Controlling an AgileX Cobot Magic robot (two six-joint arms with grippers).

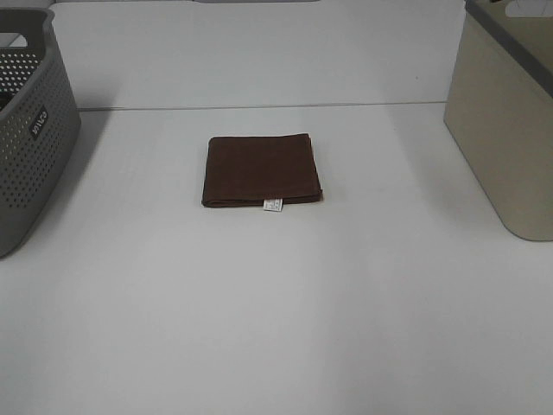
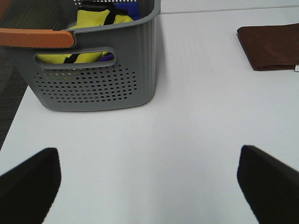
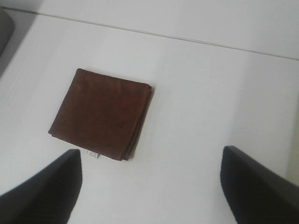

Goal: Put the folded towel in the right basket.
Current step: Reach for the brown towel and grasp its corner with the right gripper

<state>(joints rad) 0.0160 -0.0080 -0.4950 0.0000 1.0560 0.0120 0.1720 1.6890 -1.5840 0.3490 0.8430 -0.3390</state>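
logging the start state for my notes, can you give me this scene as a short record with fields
towel: brown, folded, flat on table between the baskets, white tag on near edge
left basket: grey, perforated, holds yellow and blue items
right basket: beige, solid wall, inside hidden
left gripper: open, holding nothing
right gripper: open, above table, clear of towel
task: towel not yet grasped

The high camera looked steeply down across the table (image 1: 276, 328), the folded towel (image 1: 262, 171) central between grey basket (image 1: 30, 147) and beige basket (image 1: 510, 130). The left wrist camera sat low near the grey basket, catching part of the towel. The right wrist camera looked down on the towel from nearer. All shared it.
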